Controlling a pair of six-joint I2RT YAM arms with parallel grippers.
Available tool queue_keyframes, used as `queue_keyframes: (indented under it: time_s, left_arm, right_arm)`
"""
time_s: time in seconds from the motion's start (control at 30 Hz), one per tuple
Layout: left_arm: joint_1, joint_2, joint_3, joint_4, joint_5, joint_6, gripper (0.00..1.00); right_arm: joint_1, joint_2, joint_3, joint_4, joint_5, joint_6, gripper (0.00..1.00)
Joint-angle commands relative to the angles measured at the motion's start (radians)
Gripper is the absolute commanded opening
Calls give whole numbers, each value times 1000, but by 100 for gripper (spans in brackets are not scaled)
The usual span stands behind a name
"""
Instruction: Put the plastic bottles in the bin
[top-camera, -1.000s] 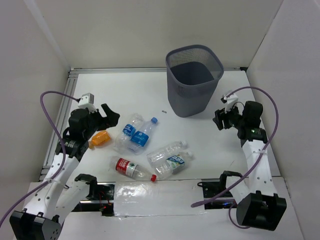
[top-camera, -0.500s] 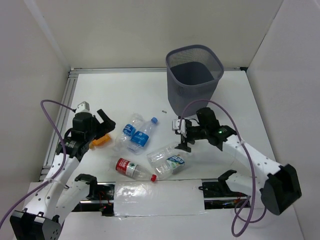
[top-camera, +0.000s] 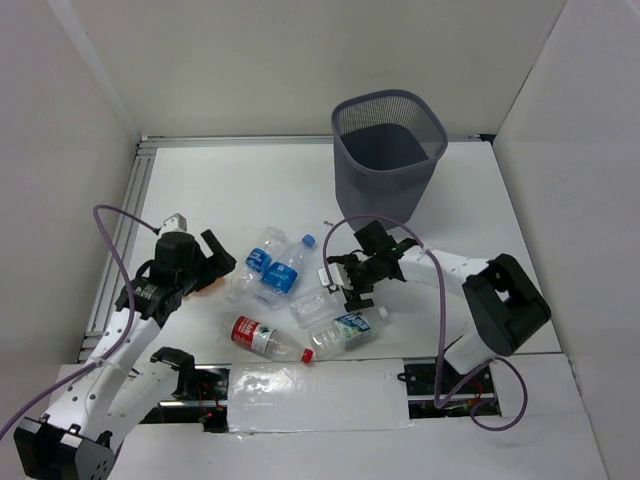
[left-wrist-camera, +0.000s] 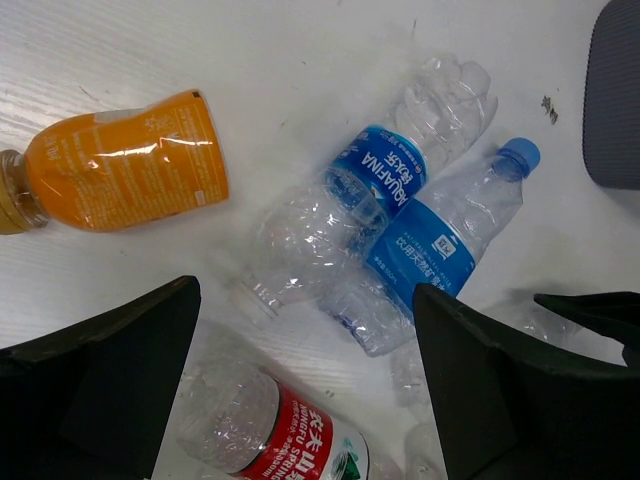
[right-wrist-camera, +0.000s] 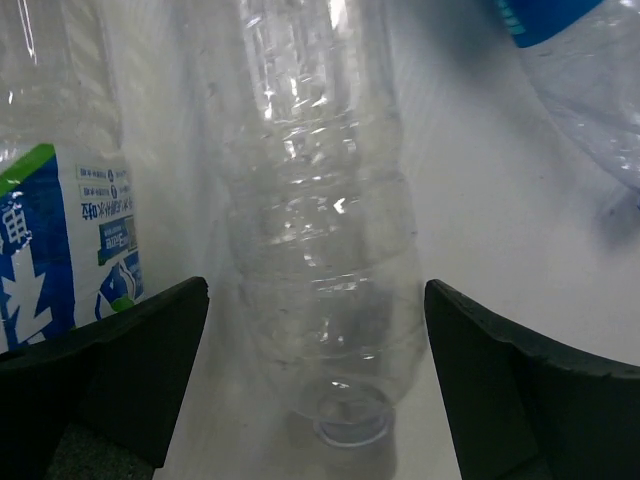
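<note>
Top view: bin (top-camera: 385, 190) at 12 o'clock on bench (top-camera: 250, 180), plastic bottles (top-camera: 285, 275) clustered centre.
Right wrist: right claw (right-wrist-camera: 315, 290) apart, straddling clear bottle (right-wrist-camera: 320, 230); I'd lower, close mid-body gently, thin plastic may slip. Bottle's far end cut off.
Left wrist: left claw (left-wrist-camera: 305, 290) apart, empty; orange bottle (left-wrist-camera: 120, 165) at 10 o'clock, cap cropped.

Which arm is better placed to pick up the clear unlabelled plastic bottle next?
Right. The open right gripper straddles the clear unlabelled plastic bottle, nearer the dark grey mesh bin; the left gripper hovers near the blue-labelled bottles.
</note>
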Motion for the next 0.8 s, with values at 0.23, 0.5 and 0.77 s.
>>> queue_keyframes:
  time_s: [0.23, 0.5, 0.77]
  left_arm:
    - [-72, 226, 113, 149, 79, 241, 100]
    - [-72, 391, 217, 234, 56, 439, 100]
    - [-72, 454, 238, 292, 175, 571, 100]
  right_arm:
    - [-18, 111, 157, -256, -105, -354, 50]
    - [-74, -76, 525, -447, -354, -184, 40]
    - [-105, -144, 825, 102, -123, 646, 38]
